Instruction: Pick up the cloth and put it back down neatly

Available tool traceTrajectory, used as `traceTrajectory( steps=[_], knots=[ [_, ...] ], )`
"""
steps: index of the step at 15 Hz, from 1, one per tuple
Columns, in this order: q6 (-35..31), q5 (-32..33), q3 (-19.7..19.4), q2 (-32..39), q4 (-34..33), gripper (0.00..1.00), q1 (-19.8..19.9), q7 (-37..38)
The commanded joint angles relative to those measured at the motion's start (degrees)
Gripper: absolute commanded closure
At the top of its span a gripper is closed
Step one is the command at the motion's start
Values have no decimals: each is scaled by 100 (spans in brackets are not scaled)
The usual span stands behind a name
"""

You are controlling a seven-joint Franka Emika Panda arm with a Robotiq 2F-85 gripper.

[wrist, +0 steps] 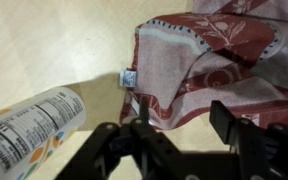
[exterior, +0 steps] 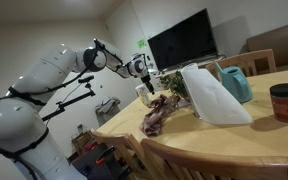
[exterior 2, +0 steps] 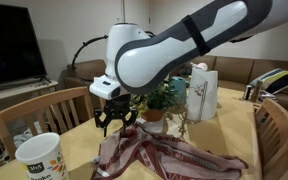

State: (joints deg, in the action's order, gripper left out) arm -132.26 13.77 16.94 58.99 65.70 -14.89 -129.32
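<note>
The cloth point(wrist: 219, 55), dark maroon with paler patches and a small white tag, lies crumpled on the wooden table point(wrist: 44, 45). It also shows in both exterior views as a wrinkled heap point(exterior: 158, 115) point(exterior 2: 169, 158). My gripper point(wrist: 182, 120) hovers just above the cloth's edge, and it hangs over the heap's end point(exterior 2: 115, 121) point(exterior: 144, 68). The jaws stand apart with only the cloth's hem and bare table between them. One fingertip point(wrist: 141, 115) is over the hem below the tag. Nothing is held.
A printed white cup point(wrist: 29, 125) point(exterior 2: 42, 158) stands close beside the gripper. A potted plant point(exterior 2: 164, 100), a roll of white paper towels, a teal jug point(exterior: 235, 83) and a dark-lidded jar point(exterior: 284, 102) are on the table. Wooden chairs point(exterior 2: 34, 115) ring it.
</note>
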Motion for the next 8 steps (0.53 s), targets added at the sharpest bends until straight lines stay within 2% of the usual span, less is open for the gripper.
traceTrajectory(
  steps=[1,3,4,6,8],
  knots=[
    [231,-126,142,89,-36,67,37,-80],
    [273,-134,220,186,-78,80,25,-112],
    [105,-7,112,144,1,63,-2,-1],
    [107,-7,161,199,1,79,-5,-1],
    [108,-8,173,209,0,80,-4,-1]
  ],
)
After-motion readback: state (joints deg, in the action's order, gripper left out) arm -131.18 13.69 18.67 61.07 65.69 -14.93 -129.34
